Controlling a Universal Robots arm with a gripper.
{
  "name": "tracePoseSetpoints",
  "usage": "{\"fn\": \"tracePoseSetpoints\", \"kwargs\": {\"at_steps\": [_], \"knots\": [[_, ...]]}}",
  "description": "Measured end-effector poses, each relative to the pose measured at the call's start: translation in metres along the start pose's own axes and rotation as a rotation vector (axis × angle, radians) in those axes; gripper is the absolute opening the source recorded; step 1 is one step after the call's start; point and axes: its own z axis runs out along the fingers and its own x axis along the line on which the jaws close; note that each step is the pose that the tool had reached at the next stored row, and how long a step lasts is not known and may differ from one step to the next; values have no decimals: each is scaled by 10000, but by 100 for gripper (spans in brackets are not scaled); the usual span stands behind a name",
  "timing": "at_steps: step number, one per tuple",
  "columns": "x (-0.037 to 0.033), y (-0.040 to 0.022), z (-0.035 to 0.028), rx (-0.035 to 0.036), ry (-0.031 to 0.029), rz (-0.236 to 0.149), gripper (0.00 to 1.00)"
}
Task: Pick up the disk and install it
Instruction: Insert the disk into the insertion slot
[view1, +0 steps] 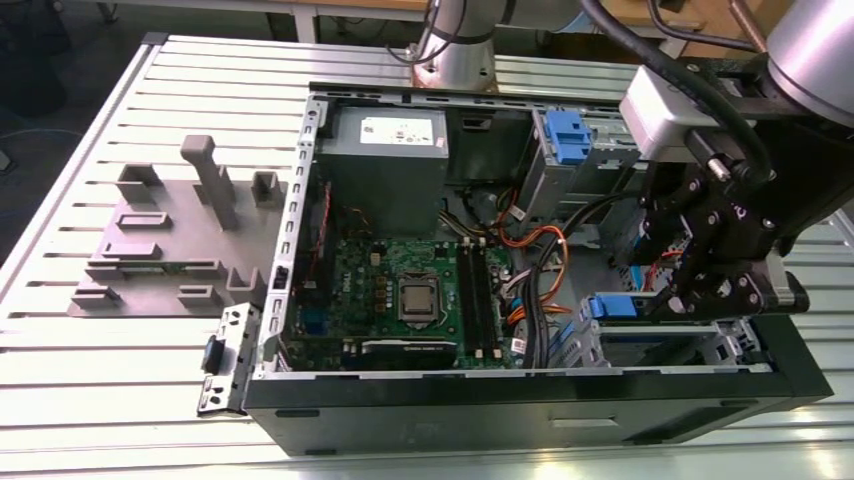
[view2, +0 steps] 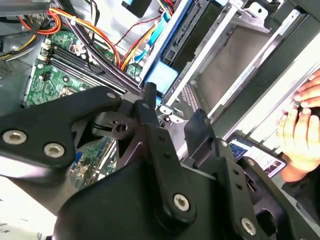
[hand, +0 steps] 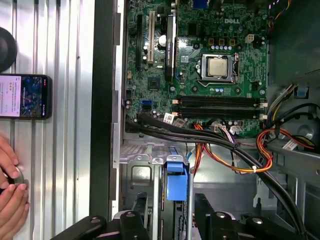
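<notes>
While the exterior view takes in the whole scene, with the open computer case (view1: 534, 412) lying on the slatted tabletop (view1: 80, 400), a grey fixture (view1: 174, 235) standing apart on the exterior view's left and the grey power supply (view1: 387, 150) at the far end of the case, it places the claw (view1: 694, 300) low over the metal drive bay (view1: 681, 345) at the case's corner on the exterior view's right; there the disk (view1: 617, 306) shows as a blue end just beside the claw, at the mouth of the bay, and a separate blue latch piece (view1: 567, 135) sits further back in the case. The first wrist view looks straight down past the claw (hand: 172, 216) and gives the disk (hand: 176, 182) edge-on, its blue carrier upright inside the bay, with the motherboard (hand: 200, 65) beyond and orange and black cables (hand: 235, 155) running beside it; outside the case wall it adds a phone (hand: 25, 96) lying on the tabletop and a person's hands (hand: 10, 190) near it. The second wrist view brings the claw (view2: 172, 107) close, the disk's blue face (view2: 162, 75) just past it, and the hands (view2: 302, 130) by the phone (view2: 255, 152). The claw is part open, not yet clamped on the disk
</notes>
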Motion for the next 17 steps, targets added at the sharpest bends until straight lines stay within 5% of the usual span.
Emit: {"fn": "tracePoseSetpoints", "kwargs": {"at_steps": [3, 11, 17], "knots": [[0, 0, 9, 1, -4, 0, 48], [3, 0, 138, 4, 0, 1, 13], [3, -2, 224, 4, 1, 0, 11]]}}
